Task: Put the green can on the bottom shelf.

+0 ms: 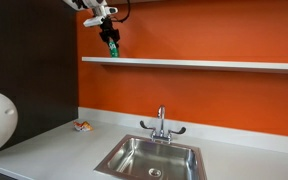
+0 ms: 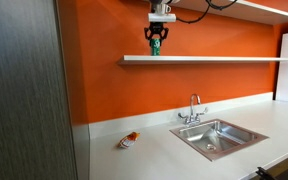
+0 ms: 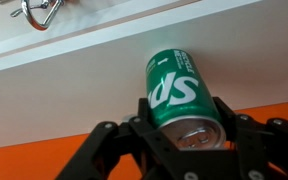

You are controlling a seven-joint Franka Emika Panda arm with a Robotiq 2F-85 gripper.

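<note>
The green can (image 3: pixel 176 90) sits between my gripper's (image 3: pixel 180 128) black fingers in the wrist view, silvery top towards the camera, white lettering on its side. In both exterior views the gripper (image 1: pixel 112 42) (image 2: pixel 156 40) hangs from above at the long white bottom shelf (image 1: pixel 204 63) (image 2: pixel 214 59), near its end. The can (image 1: pixel 113 48) (image 2: pixel 155 47) is held tilted on or just above the shelf; I cannot tell which. The fingers are shut on the can.
A steel sink (image 1: pixel 152 158) (image 2: pixel 216 138) with a faucet (image 1: pixel 161 123) (image 2: pixel 193 108) is set in the white counter below. A small flat orange-red object (image 1: pixel 82 126) (image 2: pixel 130 140) lies on the counter. A higher shelf edge (image 2: pixel 254 8) runs above.
</note>
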